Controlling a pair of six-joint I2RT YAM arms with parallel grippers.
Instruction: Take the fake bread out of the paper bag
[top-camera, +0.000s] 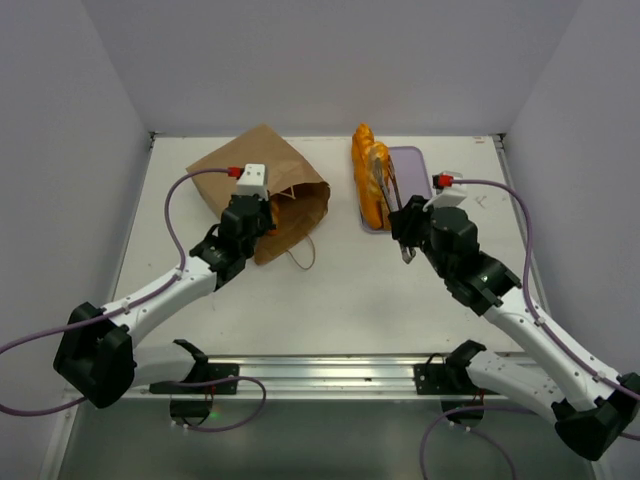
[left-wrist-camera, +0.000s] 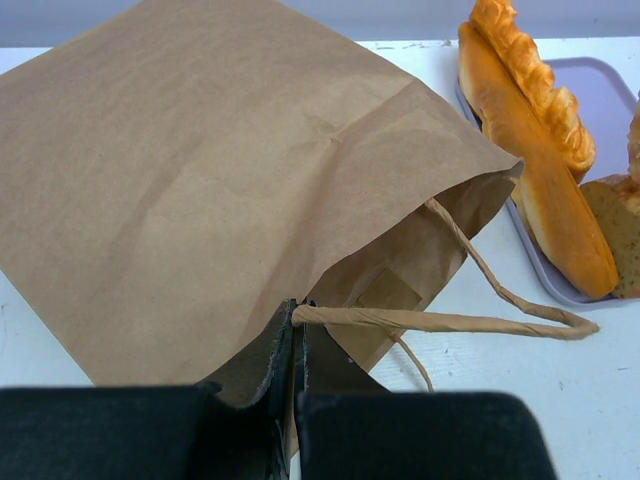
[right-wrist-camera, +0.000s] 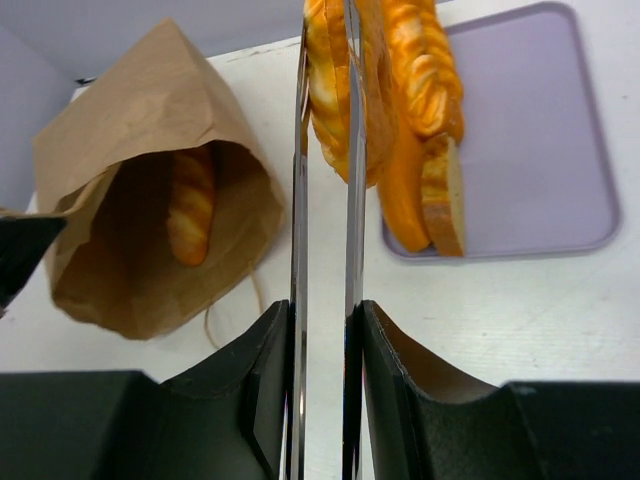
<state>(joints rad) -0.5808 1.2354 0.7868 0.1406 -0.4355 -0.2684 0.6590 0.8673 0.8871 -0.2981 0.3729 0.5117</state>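
One loaf lay inside the paper bag, whose handle my left gripper pinched tight. My right gripper clamped the tongs, which squeezed another bread piece

We see the paper bag as matt brown kraft paper, creased and slightly rough, with a handle of twisted paper cord. The bread is glossy and smooth, plastic by its look. The tongs are polished, mirror-bright metal. The tray is smooth matt lavender plastic. The fingers of the right gripper look matt black, and the table smooth white.
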